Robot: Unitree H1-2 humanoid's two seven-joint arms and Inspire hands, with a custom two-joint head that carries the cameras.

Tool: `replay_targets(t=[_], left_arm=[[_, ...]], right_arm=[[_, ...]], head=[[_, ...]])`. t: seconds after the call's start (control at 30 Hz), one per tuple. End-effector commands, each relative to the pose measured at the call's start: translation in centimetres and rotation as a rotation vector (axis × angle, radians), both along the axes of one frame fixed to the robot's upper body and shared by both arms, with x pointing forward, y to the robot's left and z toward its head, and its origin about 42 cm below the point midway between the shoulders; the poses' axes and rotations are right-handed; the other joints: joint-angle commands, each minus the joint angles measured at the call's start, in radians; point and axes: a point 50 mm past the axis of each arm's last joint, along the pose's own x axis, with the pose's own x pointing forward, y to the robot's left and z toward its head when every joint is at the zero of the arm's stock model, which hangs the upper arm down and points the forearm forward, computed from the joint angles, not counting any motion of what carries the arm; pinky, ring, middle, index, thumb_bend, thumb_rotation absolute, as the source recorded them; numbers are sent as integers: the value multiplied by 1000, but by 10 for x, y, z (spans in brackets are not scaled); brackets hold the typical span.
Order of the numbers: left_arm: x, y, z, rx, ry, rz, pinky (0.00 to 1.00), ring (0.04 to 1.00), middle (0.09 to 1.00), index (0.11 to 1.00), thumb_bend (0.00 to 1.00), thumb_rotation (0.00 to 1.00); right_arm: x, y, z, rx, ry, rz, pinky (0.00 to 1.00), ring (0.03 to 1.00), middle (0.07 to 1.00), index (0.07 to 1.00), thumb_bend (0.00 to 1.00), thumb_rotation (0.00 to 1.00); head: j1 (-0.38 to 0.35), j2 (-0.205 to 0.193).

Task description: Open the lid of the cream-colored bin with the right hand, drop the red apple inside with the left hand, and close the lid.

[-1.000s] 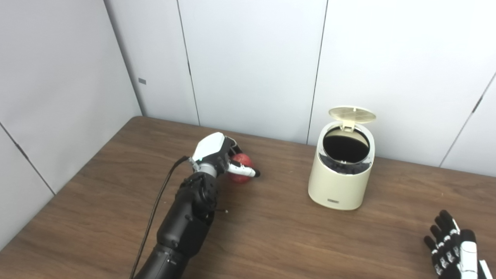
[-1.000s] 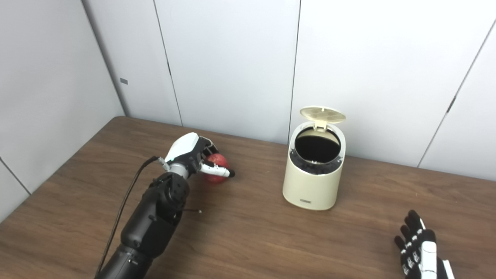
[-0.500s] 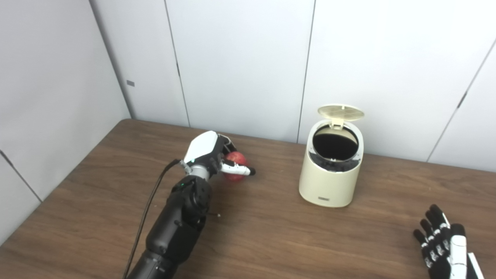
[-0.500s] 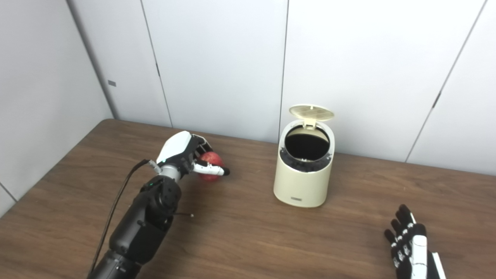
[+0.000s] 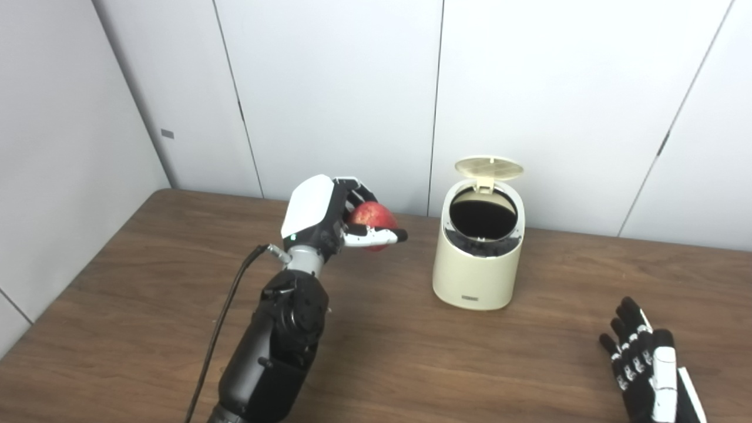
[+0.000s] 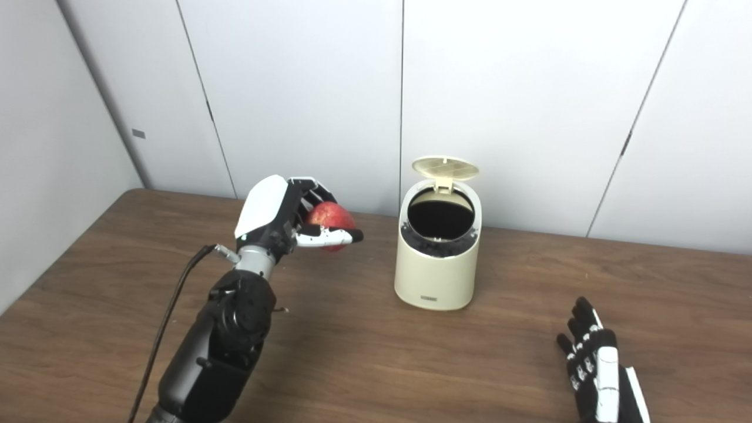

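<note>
Right of our left hand [image 5: 320, 214], curled around the smooth round apple [image 5: 370, 216], stands the cylindrical cream bin [image 5: 479, 264], lid [image 5: 489, 167] up; our right hand [image 5: 646, 367] lies spread, empty.

The 2 head cameras sat side by side, high above the near edge of the surface [image 5: 411, 352], and looked forward and down across it to the white wall panels [image 5: 329, 88]. Both stood at arm's reach from the work. They shared nearly the whole scene: the cream bin [image 5: 477, 276] with its raised lid [image 5: 489, 167], and both arms entering from the bottom edge. In the right eye view everything lay further left, the bin [image 6: 437, 276] close to centre.
</note>
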Motion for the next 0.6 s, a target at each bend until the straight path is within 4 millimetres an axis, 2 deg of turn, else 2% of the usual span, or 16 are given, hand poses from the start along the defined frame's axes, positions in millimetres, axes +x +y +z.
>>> replay_targets(t=[0.0, 0.33, 0.57], left_arm=[[0, -12, 37, 7, -180, -26, 308, 393, 460, 534, 469, 0], [-8, -44, 59, -33, -289, -107, 289, 388, 466, 541, 466, 0], [-11, -58, 59, -59, -323, -163, 311, 387, 471, 534, 469, 0]], right_arm=[[4, 4, 1, 1, -17, 4, 941, 981, 978, 940, 456, 978], [4, 11, -5, -12, 0, -15, 928, 963, 957, 913, 491, 922], [5, 17, -10, -22, -7, -10, 929, 960, 959, 915, 480, 903]], head=[[-9, -7], [-80, -53], [-124, -83]])
